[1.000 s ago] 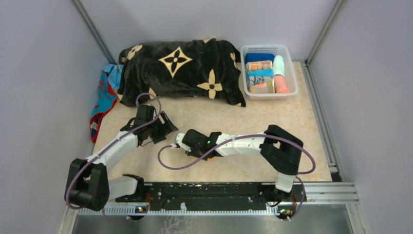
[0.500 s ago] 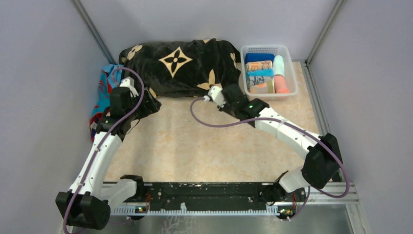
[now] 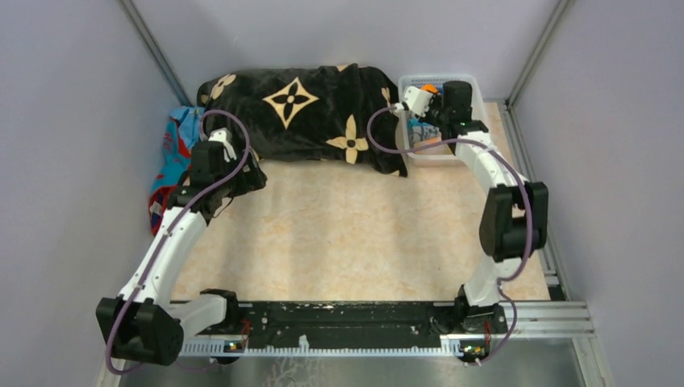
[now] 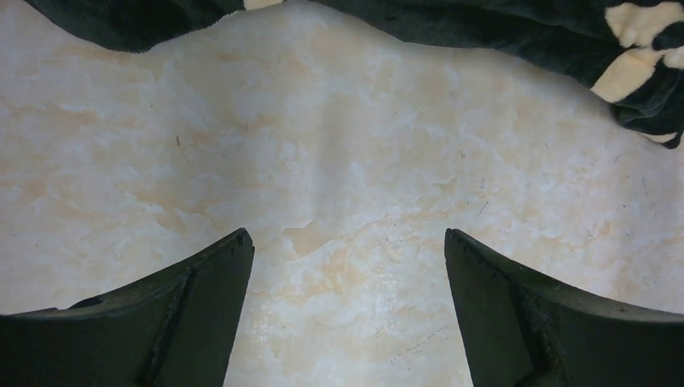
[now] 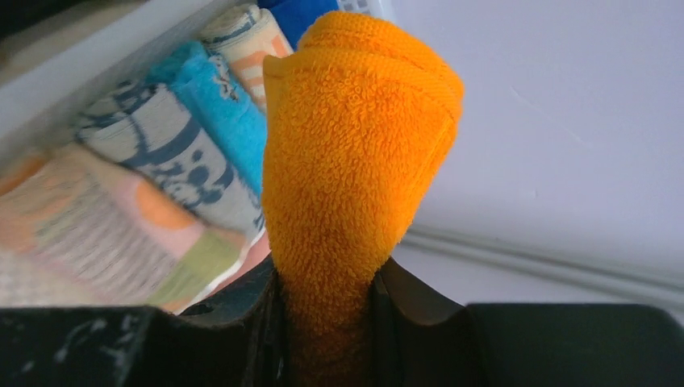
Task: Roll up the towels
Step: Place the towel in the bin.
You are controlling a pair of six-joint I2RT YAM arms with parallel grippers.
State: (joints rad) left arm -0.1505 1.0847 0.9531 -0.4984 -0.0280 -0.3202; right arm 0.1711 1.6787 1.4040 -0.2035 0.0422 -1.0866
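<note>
The rolled orange towel (image 5: 355,161) is light, soft and compressible; hold it across the roll's middle so it stays wound. The right claw (image 5: 327,284) grips it above the basket (image 3: 413,80); half a second earlier this claw was at the blanket (image 3: 298,113) edge. The left claw (image 4: 343,266) stands open over the desk (image 4: 339,161).

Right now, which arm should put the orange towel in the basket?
Right: the right end effector grips the orange towel over the basket; the left end effector is open by the black blanket.
</note>
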